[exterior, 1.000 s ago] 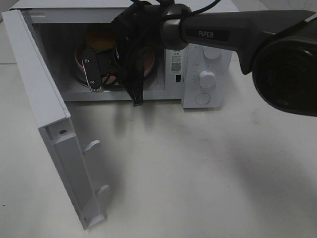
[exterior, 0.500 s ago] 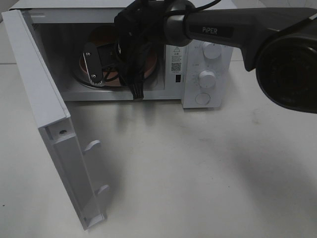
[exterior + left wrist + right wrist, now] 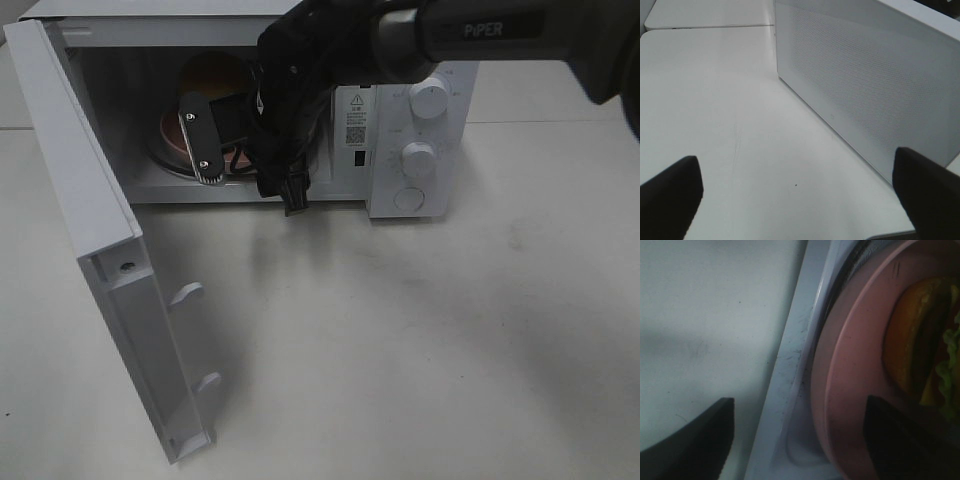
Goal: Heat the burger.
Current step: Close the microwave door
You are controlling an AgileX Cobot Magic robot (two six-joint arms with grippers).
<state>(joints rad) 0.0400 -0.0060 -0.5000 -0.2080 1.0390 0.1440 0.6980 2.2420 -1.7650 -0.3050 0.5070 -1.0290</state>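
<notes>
- The microwave (image 3: 395, 150) stands open, its door (image 3: 90, 200) swung out on the left arm's side.
- The pink plate (image 3: 850, 390) sits inside the cavity.
- The burger (image 3: 207, 72) lies on it, deeper in than the right gripper (image 3: 800, 412), whose jaws are wide and empty at the cavity mouth.
- The left gripper (image 3: 795, 165), also wide and empty, hovers near a perforated white panel, probably the door.

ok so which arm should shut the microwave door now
Left, probably: the left gripper, open, faces the outside of the open door, ready to push it shut. The right gripper, also open, is at the microwave mouth by the plate and must back out first.
</notes>
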